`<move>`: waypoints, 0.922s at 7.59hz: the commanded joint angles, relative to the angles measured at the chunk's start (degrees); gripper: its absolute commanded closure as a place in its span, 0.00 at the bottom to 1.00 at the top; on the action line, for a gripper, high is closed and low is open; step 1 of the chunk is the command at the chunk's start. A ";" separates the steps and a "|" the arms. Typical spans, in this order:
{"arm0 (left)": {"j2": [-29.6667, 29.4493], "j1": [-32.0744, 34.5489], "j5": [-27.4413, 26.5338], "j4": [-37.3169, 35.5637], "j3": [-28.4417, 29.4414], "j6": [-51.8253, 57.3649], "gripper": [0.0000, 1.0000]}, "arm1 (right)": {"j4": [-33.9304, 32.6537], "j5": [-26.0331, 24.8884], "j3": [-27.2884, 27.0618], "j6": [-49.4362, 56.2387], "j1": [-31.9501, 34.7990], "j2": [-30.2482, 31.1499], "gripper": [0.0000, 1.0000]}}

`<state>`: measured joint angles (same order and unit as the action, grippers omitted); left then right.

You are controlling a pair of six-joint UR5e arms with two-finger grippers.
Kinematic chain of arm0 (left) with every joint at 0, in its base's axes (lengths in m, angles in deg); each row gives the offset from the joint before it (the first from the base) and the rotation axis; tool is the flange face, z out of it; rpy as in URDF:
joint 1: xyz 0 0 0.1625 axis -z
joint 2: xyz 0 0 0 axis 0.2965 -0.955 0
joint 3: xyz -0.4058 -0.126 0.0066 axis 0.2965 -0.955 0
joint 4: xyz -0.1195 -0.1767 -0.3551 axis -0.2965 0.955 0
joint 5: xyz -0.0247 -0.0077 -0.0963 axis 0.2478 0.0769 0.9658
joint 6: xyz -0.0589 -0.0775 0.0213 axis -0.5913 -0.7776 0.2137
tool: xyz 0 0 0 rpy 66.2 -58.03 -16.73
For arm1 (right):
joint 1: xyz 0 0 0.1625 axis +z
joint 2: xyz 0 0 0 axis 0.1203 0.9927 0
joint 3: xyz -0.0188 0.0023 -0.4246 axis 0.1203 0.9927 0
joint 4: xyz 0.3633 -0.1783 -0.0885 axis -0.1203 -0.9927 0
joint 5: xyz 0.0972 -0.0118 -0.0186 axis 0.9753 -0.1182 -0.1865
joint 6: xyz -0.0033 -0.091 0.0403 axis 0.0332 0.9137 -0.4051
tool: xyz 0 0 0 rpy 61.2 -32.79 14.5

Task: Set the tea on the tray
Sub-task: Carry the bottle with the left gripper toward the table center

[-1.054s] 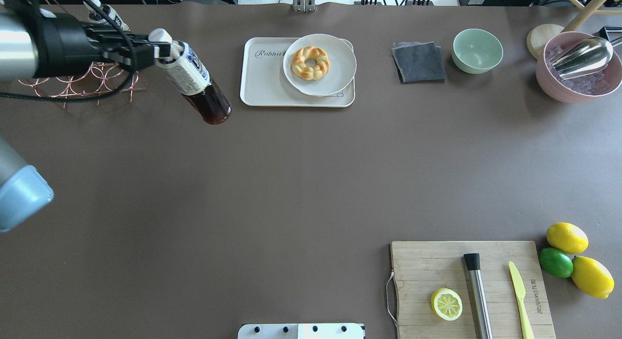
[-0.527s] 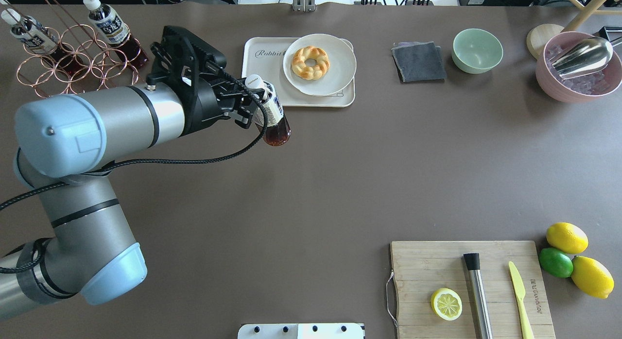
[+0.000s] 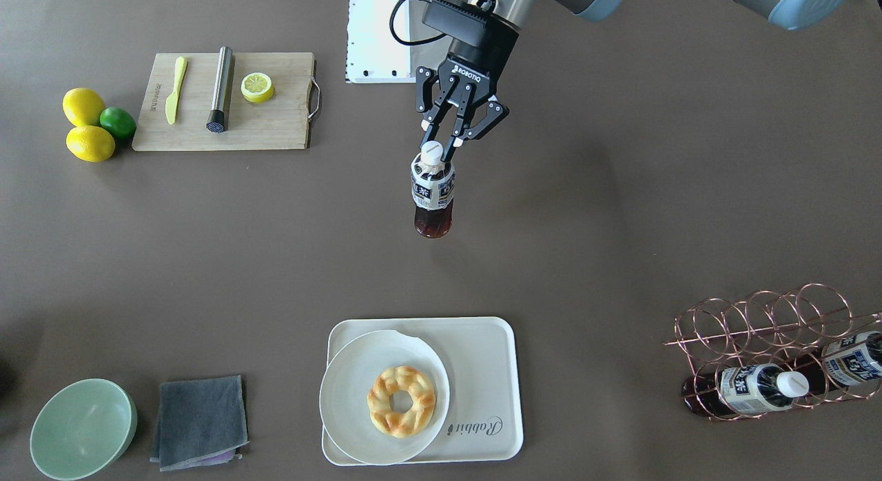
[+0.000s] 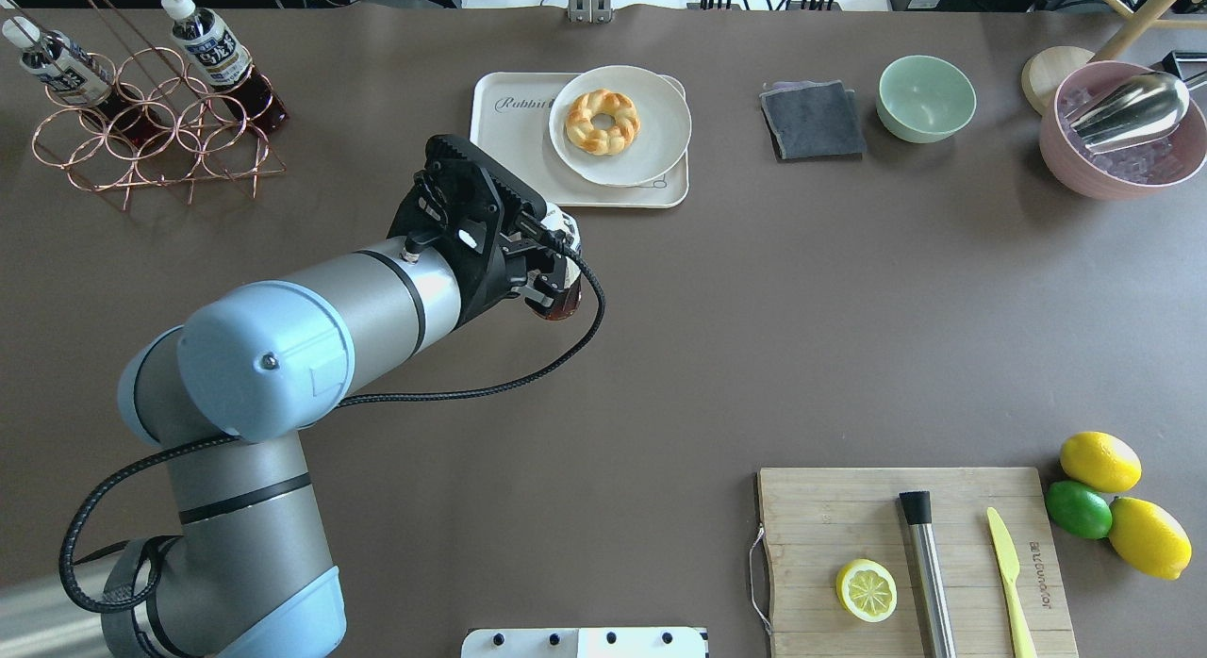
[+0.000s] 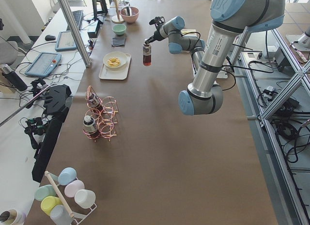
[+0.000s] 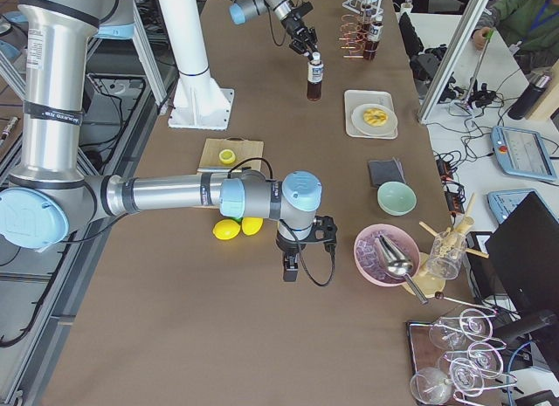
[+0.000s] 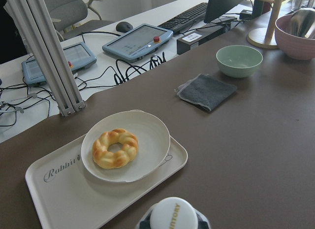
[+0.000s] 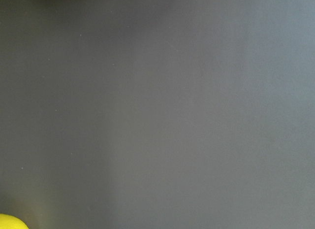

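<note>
The tea (image 3: 433, 191) hangs upright over the bare surface (image 3: 620, 212), pinched at its cap by the left claw (image 3: 439, 149), well apart from the tray (image 3: 482, 357). It is lifted but not yet set down (the strip beside the plate (image 3: 344, 384) looks free). The right claw (image 6: 293, 268) is spread.

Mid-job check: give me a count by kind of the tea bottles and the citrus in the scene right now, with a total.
tea bottles: 3 (one held by the left gripper, two in the copper rack)
whole lemons: 2
limes: 1
lemon halves: 1
Total: 7
</note>
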<state>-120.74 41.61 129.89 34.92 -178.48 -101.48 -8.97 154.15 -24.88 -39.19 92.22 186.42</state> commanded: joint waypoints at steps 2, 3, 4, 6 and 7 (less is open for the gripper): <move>-0.63 -6.49 -7.46 -0.84 2.15 0.28 1.00 | 0.00 0.01 -0.03 0.00 0.03 0.00 0.00; -0.46 -7.39 -7.92 -0.49 2.50 -0.15 1.00 | 0.00 0.01 -0.03 0.00 0.03 0.00 0.00; -0.02 -8.01 -7.92 2.47 3.03 -0.33 1.00 | 0.00 0.01 -0.03 0.00 0.03 0.00 0.00; -0.01 -8.01 -7.93 5.49 4.79 -0.33 1.00 | 0.00 0.01 -0.03 0.00 0.03 0.09 0.00; -0.10 -8.01 -7.92 5.49 4.62 -0.07 1.00 | 0.00 0.01 -0.03 0.00 -0.05 0.09 0.00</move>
<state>-120.75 33.70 121.99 39.51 -174.15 -101.77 -8.97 154.16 -24.90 -39.19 92.25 186.48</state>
